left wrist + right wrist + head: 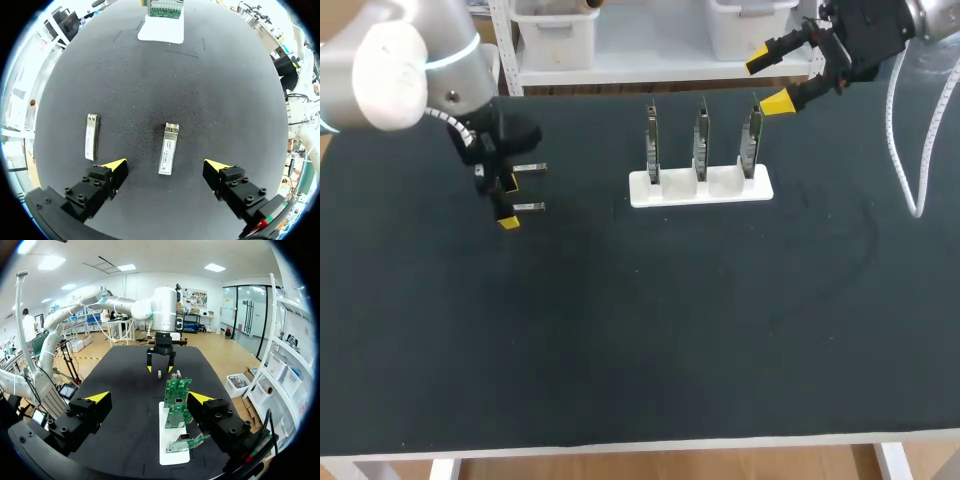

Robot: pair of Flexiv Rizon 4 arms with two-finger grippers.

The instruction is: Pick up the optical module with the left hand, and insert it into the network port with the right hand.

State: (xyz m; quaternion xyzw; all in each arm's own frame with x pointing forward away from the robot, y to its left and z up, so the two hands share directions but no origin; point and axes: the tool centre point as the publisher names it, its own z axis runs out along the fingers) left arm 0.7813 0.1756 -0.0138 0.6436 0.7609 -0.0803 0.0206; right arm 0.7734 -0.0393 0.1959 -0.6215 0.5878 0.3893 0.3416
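Two silver optical modules lie on the black mat. One module point(528, 207) point(169, 148) lies below and between the spread fingers of my left gripper point(508, 203) point(167, 167), which hovers open above it without touching. The other module point(530, 168) point(91, 136) lies just outside one finger. A white stand point(700, 187) point(171, 442) point(161, 29) holds three upright green port boards point(700, 140) point(176, 391). My right gripper point(767, 82) point(149, 398) hangs open and empty above the stand's right rear, looking along the row of boards towards my left arm point(161, 315).
The black mat point(640, 330) stretches wide in front of the stand and modules. A white cable point(910, 150) loops down from my right arm over the mat's right side. The table's front edge point(640, 445) is light-coloured.
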